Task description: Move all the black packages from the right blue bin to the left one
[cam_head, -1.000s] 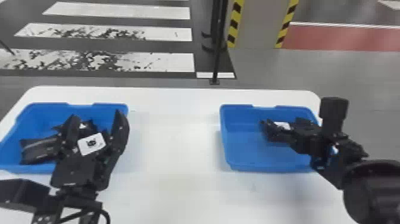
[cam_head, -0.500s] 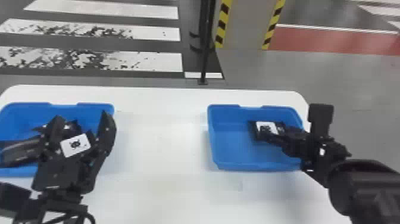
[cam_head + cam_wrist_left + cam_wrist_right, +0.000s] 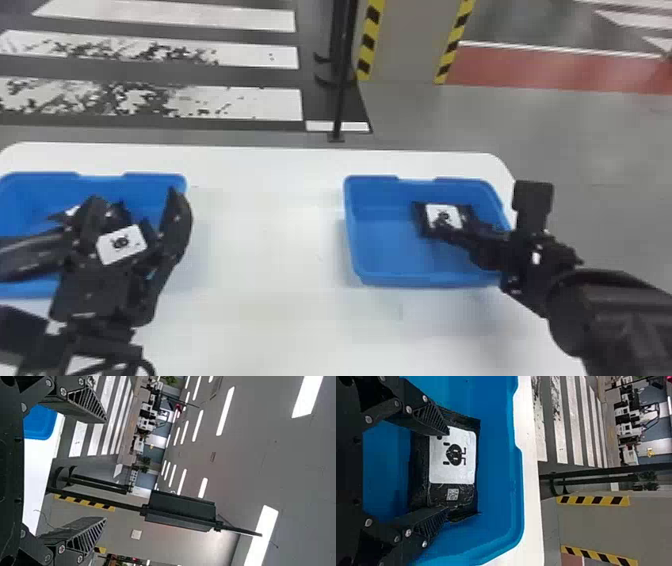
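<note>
Right gripper (image 3: 448, 471): held low inside the right blue bin (image 3: 395, 278), its two fingers spread apart over the black package (image 3: 453, 463); no firm pinch can be made out.
Package in the right bin: laid face up towards the far right part of the floor, its white label (image 3: 444, 216) turned to the cameras; one fingertip is seen over the label's edge, the other over the package's border.
Left gripper (image 3: 106, 470): parked above the left blue bin (image 3: 155, 176), fingers wide apart, nothing pinched.
Left bin contents: black packages (image 3: 35, 255) are seen within the walls, partly covered by the left arm.
Step in hand: the grasp on the package in the right bin is judged to be under way, not yet completed.
Next move: the fingers are to be brought together on the package's sides, perhaps after a slight lowering; then it is to be lifted over the rim and carried across the white table (image 3: 260, 250). The thin edge may be slipped past if the bite is too shallow.
Change: compared with the first head frame, the right arm is set lower and the label is far less covered; the whole head view is shifted, with both bins placed farther left.
</note>
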